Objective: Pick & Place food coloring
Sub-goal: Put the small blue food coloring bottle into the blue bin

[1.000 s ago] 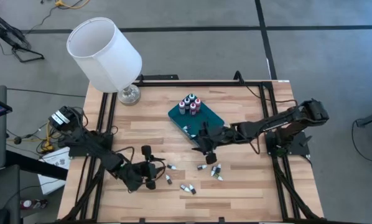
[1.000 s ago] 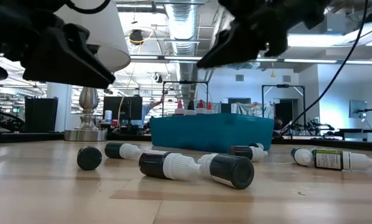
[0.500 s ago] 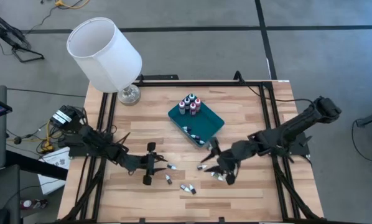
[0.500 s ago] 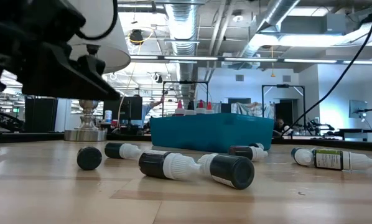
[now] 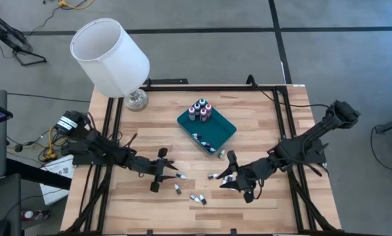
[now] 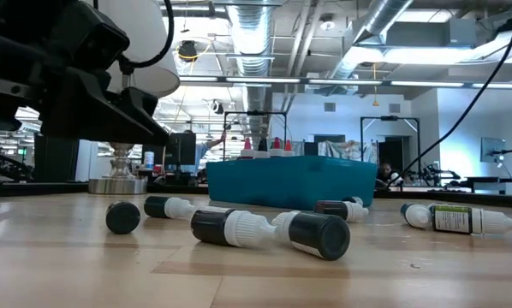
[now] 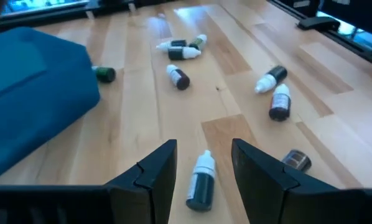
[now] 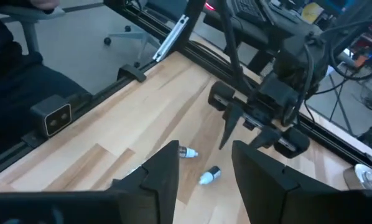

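High view: the teal tray sits mid-table with a cluster of upright bottles at its far end and a few lying at its near end. More bottles lie loose on the wood in front of the tray, between the two arms. The left gripper hangs low beside one bottle, fingers spread, nothing in them. The right gripper is well above the loose bottles on the other side. A white lamp stands at the far left corner of the table.

Low view: several bottles lie on their sides in front of the tray, a dark one with a white cap nearest. One arm's dark bulk fills the upper left.

Left wrist view: both fingers stand apart, with a dark bottle lying on the wood between them, not touched. Others are scattered beyond, and the tray's corner lies close by.

Right wrist view: the fingers are parted, gripping nothing. Beyond them two bottles lie on the wood, with the other arm's gripper just past them.
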Action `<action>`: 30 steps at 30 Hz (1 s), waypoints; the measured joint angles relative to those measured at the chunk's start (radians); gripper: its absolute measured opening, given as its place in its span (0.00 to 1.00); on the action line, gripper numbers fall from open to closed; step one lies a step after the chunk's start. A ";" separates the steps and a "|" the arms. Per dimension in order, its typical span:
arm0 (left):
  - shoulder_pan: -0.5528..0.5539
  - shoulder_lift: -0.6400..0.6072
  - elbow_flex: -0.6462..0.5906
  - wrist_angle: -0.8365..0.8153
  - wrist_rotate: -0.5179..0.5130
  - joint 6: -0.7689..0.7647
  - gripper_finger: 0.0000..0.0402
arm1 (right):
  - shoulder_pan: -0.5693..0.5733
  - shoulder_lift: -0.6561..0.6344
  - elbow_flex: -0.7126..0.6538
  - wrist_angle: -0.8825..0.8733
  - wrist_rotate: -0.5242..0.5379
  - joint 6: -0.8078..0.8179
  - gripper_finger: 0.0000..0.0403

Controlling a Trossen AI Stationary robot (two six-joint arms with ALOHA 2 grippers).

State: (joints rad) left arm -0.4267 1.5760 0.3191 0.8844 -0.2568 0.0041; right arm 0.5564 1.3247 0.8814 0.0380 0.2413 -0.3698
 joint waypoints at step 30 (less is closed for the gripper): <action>0.173 0.374 0.114 0.185 0.336 -0.016 0.37 | 0.000 0.001 0.000 -0.016 0.000 0.056 0.33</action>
State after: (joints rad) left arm -0.2537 1.9503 0.4332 1.0695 0.0792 -0.0118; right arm 0.5564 1.3254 0.8814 0.0221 0.2413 -0.3138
